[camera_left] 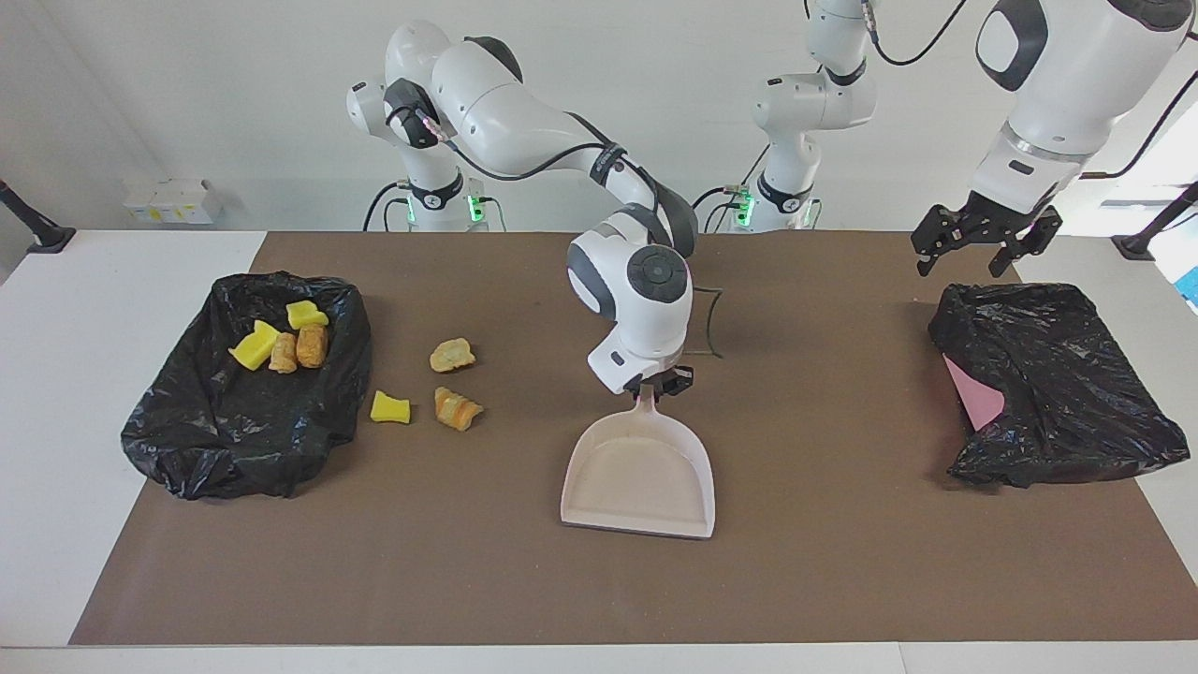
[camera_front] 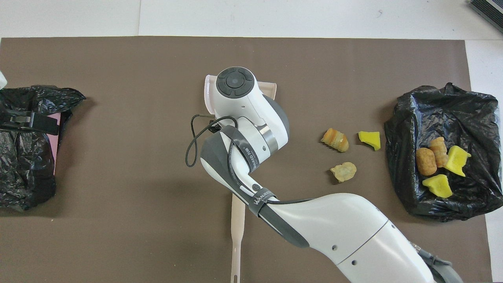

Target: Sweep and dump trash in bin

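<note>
Dustpan in my grip, three scraps not yet binned

My right end effector [camera_left: 655, 385] is clamped on the dustpan [camera_left: 639, 473] handle at mid-worktop, well apart from three pieces of trash [camera_left: 452, 407] lying beside the bin [camera_left: 187, 449], which holds four more. My left end effector [camera_left: 980, 240] waits spread wide above the other bag [camera_left: 1058, 393]. Next, I judge, the brush [camera_front: 237, 220] is needed.

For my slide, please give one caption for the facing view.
Right gripper holds the dustpan by its handle at mid-table.
</note>
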You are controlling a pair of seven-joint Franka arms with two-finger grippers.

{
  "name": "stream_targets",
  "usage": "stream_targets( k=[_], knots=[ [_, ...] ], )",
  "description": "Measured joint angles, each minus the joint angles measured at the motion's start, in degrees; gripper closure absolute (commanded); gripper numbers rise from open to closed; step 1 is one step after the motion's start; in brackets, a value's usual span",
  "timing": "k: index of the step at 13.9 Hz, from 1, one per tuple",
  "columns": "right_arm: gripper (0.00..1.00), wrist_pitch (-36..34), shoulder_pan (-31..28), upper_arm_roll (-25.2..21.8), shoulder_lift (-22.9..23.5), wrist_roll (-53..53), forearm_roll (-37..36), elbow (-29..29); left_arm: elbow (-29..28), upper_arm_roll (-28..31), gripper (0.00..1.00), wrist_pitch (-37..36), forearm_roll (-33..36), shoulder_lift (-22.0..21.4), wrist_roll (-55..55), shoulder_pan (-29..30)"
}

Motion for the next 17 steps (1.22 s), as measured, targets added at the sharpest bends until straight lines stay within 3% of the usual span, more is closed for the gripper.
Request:
stream_targets(
  k=[7, 11, 17],
  knots=[
    [0.16, 0.1, -0.1, -0.1, -0.4, 0.0, 0.7, -0.4, 0.0, -0.4, 0.00, 0.0, -2.3, 0.1, 0.0, 0.0],
    [0.02, -0.3, -0.1, 0.0, -5.4, 0.0, 0.7, -3.2, 0.0, -0.6, 0.00, 1.0, -2.4, 2.0, 0.1, -0.1],
    [0.05, -1.1, 2.0, 1.0, -24.9, 0.0, 4.1, -26.7, 0.1, -2.0, 0.00, 7.5, -2.9, 8.9, 0.1, -4.2]
  ],
)
